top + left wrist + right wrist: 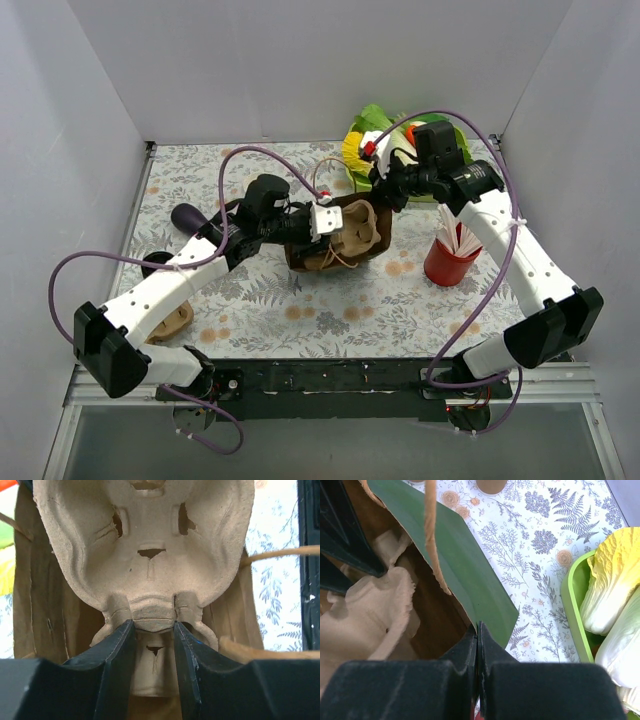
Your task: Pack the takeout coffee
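1. My left gripper (152, 627) is clamped on the centre tab of the pulp cup carrier (150, 575), which sits in the mouth of the brown paper bag (298, 258).
2. My right gripper (477, 630) is pinched tight on the bag's rim.
3. The takeout coffee (155, 264) appears as a black lid at the left of the table (400, 300), partly behind my left arm (170, 287), well apart from the bag.

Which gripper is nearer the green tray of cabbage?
Right. The right gripper pinches the bag edge just beside the green tray; the left gripper holds the cup carrier across the bag.
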Robot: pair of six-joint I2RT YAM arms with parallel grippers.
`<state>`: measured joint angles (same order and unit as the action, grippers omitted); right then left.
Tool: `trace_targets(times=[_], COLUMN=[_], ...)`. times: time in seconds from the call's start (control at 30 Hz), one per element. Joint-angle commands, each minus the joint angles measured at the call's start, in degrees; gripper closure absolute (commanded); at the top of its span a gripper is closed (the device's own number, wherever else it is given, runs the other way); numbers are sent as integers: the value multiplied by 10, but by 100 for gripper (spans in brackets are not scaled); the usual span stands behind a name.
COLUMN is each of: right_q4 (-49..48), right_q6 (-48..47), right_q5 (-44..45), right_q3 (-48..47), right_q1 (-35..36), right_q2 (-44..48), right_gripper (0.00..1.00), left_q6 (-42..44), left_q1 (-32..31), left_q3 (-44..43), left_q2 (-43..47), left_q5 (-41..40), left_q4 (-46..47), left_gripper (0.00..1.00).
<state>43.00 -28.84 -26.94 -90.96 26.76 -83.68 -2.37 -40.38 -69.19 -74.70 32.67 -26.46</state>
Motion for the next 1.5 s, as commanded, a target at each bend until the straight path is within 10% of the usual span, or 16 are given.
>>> trace_targets(times=[0.0,0.5,1.07,1.23,1.47], right_q4=[8,-19,-44,-38,28], right_q6=[-38,-33,-6,24,-58], right_q5=[8,53,72,91,-25], right_q3=[-3,83,148,66,44], right_q1=[4,51,51,50,51], right_q2=[29,101,138,137,199], right_gripper=[99,99,99,54,47], left_q6=[46,0,-119,-117,-122], left_q1=[-18,-68,-47,-47,-47], left_q3=[-31,-47,34,26,13], left_q2=[-12,-61,2,-8,-19], left_q5=[-74,-208,-86,-88,-102], left_q4=[-67,-64,20,-10,-31], left_gripper=[100,100,100,100,100])
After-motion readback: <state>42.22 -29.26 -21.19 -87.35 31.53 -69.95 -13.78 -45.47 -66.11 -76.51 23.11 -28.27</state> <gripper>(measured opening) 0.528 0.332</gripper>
